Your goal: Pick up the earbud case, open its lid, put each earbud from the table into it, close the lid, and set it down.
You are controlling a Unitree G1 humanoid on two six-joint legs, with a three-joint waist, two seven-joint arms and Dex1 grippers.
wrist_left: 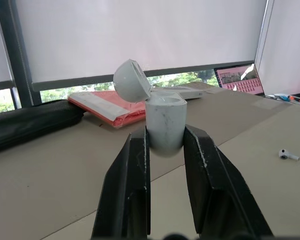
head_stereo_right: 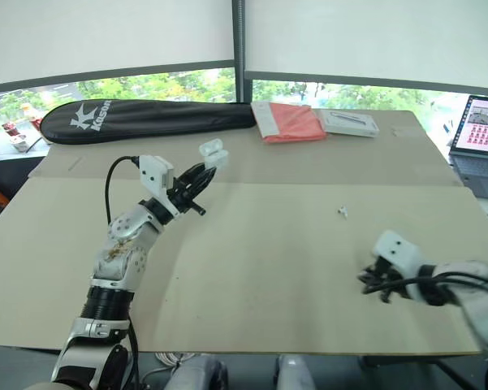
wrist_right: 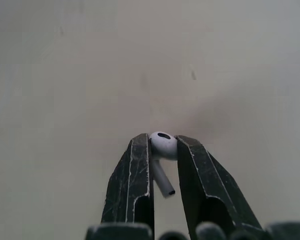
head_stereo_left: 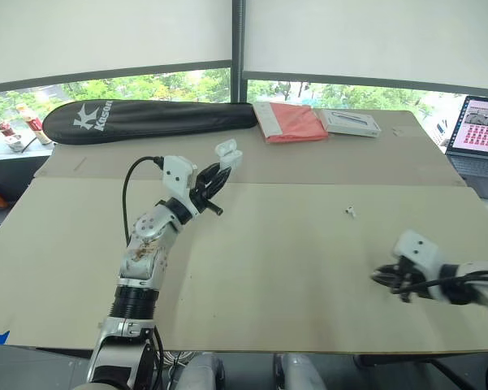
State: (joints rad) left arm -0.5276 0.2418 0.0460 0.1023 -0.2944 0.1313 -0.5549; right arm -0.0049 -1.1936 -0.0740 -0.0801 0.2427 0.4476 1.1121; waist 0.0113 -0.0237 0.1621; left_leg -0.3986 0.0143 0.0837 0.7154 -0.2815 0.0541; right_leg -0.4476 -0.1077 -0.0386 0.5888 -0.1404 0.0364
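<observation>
Left of centre in the upper half of the head view, you see the left gripper (head_stereo_left: 218,172) raised above the table (head_stereo_left: 268,276). Its two black fingers are closed narrowly on the body of the earbud case (wrist_left: 164,125), which stands upright between them with its lid (wrist_left: 131,80) hinged open. Right of centre, a loose earbud (head_stereo_left: 351,211) lies on the table, well apart from both grippers. At the lower right, the right gripper (head_stereo_left: 380,278) sits low over the table, fingers pinched on the other earbud (wrist_right: 163,143), whose stem lies between them.
</observation>
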